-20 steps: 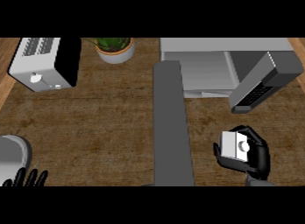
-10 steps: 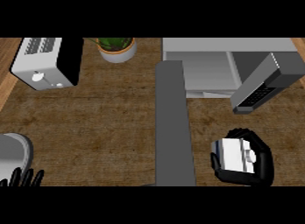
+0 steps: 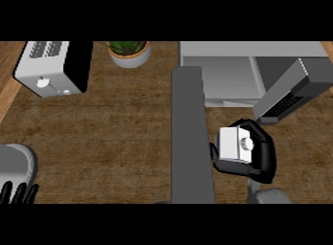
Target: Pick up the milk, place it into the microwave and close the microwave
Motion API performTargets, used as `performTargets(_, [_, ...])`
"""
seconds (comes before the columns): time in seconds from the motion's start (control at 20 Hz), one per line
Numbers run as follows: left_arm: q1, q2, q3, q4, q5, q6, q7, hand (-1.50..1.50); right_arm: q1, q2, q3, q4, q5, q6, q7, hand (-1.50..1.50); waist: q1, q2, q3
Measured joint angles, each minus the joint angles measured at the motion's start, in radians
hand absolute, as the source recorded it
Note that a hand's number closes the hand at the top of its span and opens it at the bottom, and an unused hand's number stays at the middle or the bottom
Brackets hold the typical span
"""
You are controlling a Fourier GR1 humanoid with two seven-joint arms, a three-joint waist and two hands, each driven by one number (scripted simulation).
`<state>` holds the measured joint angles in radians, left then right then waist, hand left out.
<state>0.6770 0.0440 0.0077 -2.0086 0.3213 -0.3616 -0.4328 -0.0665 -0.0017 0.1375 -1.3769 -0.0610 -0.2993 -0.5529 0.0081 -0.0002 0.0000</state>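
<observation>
Since the earlier frames the carton has been travelling up the view — half a second ago it was sitting low near the bottom edge, and now it is lying closer to the microwave's open door. Going from the left: the left hand (image 3: 12, 193) is resting at the lower left corner with its fingers straight and pointing up, holding nothing, beside the grey rounded object (image 3: 7, 162) above it, just where it was before. The toaster (image 3: 53, 68) is standing at the upper left on the brown counter (image 3: 105, 139), with the potted plant (image 3: 129, 51) near it at the top edge. A grey bar (image 3: 191, 139) is running down the middle of the view. To its right, the right hand (image 3: 252, 155) is curling around the milk (image 3: 236, 143) — thumb on the carton's left side, fingers arching over its right — and is carrying it just beside the bar, with the wrist coming up from the lower edge. The microwave (image 3: 226, 72) is sitting above, its cavity showing, and its door (image 3: 293, 91) is the grey bar, swung open at the left; the control panel is at the right, its lower end near the fingers (image 3: 261, 139) but apart from them.
</observation>
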Motion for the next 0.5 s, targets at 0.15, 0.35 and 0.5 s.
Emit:
performTargets(0.15, [-0.007, 0.001, 0.013, 0.014, 0.003, -0.008, -0.005, -1.50, -0.106, 0.001, 0.007, 0.086, 0.002, -0.062, 0.033, 1.50, 0.004, 0.001, 0.000])
performTargets(0.35, [0.002, 0.006, 0.025, 0.012, 0.005, -0.020, -0.005, -1.50, -0.222, -0.005, -0.024, 0.234, 0.018, -0.119, 0.041, 1.50, 0.006, 0.001, 0.000])
performTargets(0.5, [-0.001, -0.008, 0.014, 0.027, -0.013, -0.021, -0.014, -1.50, -0.300, -0.007, -0.059, 0.352, 0.012, -0.132, 0.033, 1.50, 0.006, 0.001, 0.000])
